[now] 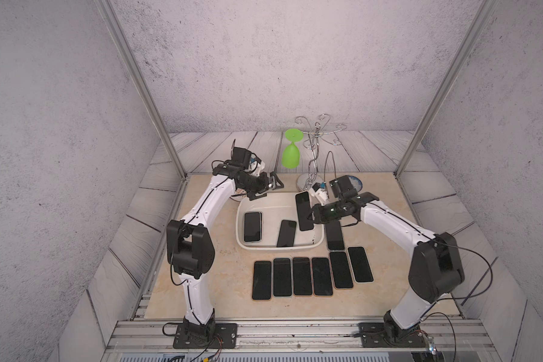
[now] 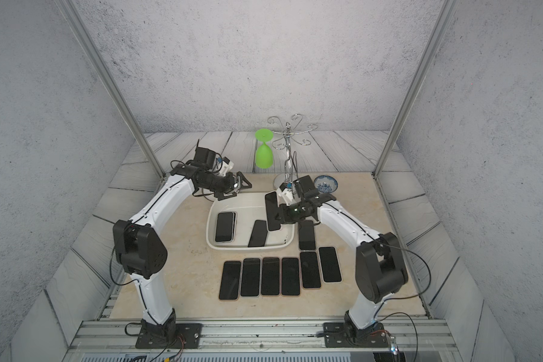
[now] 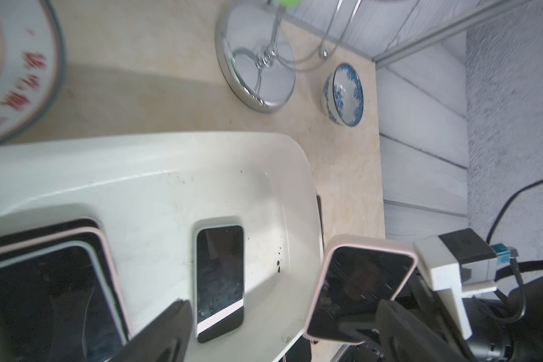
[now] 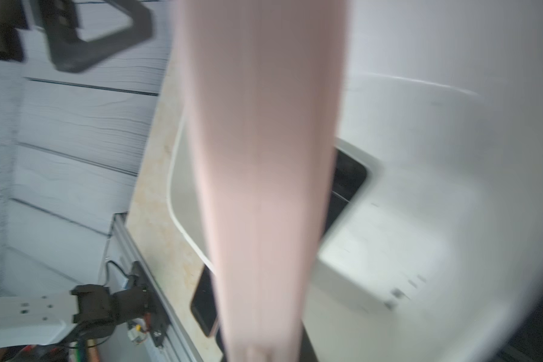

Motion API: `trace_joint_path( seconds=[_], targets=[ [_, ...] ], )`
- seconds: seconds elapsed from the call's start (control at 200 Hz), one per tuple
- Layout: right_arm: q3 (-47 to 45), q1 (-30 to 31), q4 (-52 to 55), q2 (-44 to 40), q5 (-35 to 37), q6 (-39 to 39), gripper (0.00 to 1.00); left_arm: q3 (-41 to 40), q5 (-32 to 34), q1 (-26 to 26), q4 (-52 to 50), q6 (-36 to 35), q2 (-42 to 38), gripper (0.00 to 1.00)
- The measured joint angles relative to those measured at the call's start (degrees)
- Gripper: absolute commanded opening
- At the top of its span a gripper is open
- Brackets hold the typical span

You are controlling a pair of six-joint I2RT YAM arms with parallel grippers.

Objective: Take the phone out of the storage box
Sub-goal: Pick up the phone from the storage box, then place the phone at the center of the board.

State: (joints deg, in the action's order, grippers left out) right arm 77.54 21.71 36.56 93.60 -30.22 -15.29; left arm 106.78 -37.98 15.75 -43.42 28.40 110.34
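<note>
Over the tabletop (image 1: 220,275), phone (image 1: 303,210) lengthwise front-to-back, tilted

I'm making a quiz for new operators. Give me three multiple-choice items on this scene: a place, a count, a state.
1. Where is the green goblet?
A) lying flat
B) hanging upside down on the chrome rack
C) standing upright

2. How many phones lie on the table outside the storage box?
A) four
B) ten
C) seven

3. The right gripper is:
A) shut on a pink-cased phone
B) open, empty
C) out of view

B: its foot is up and its bowl down, at a rack arm.
C: six in the near row, one beside the box.
A: its jaws clamp the raised phone.
</note>
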Motion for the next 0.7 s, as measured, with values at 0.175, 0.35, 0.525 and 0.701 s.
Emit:
trace_joint_path(
  seconds=[0.175, 0.35, 0.525, 0.701],
  targets=[
    [-0.1, -15.3, 11.4, 0.8, 14.1, 6.7, 0.0, -2.4, -0.8, 0.3, 3.5, 0.6, -0.4, 0.98],
    [-1.4, -18.0, 14.0, 9.0, 18.2, 9.3, 0.0, -7.0, -0.8, 2.0, 3.7, 0.2, -0.4, 0.98],
    [-0.9, -17.5, 13.1, 12.1, 15.5, 10.8, 0.0, -7.6, 0.1, 1.9, 3.6, -0.5, -0.4, 0.98],
    [-0.1, -17.5, 12.0, 14.7, 12.6, 11.4, 0.0, -7.6, 0.9, 1.7, 3.6, -1.2, -0.4, 0.98]
  ],
)
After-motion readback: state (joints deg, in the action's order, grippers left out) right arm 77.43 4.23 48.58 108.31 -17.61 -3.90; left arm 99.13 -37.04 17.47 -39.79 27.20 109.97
